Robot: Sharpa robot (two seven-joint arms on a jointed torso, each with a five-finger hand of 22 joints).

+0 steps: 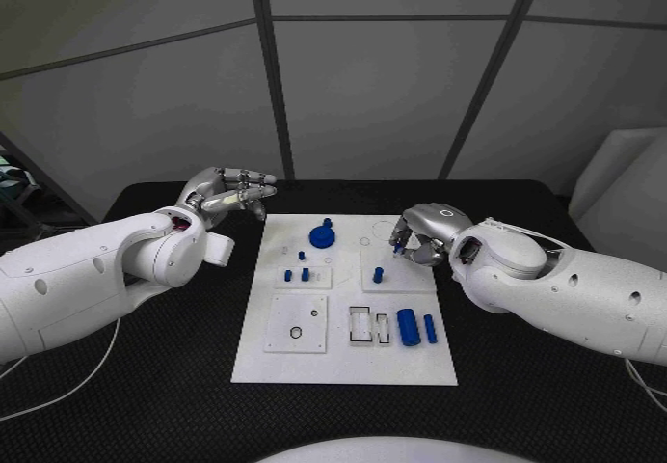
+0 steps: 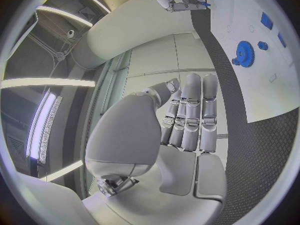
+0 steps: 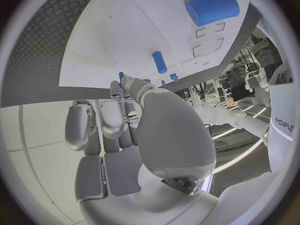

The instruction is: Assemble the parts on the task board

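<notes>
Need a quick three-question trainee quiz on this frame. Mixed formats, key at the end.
1. Multiple choice: which hand is above the task board? A) left hand B) right hand C) both
2. True or false: the blue gear lies off the task board.
3. Short answer: what do the right hand's fingers pinch?

Key: 1 B. 2 False, the gear lies on the board's far part. 3 A small blue part; the left hand holds nothing.
</notes>
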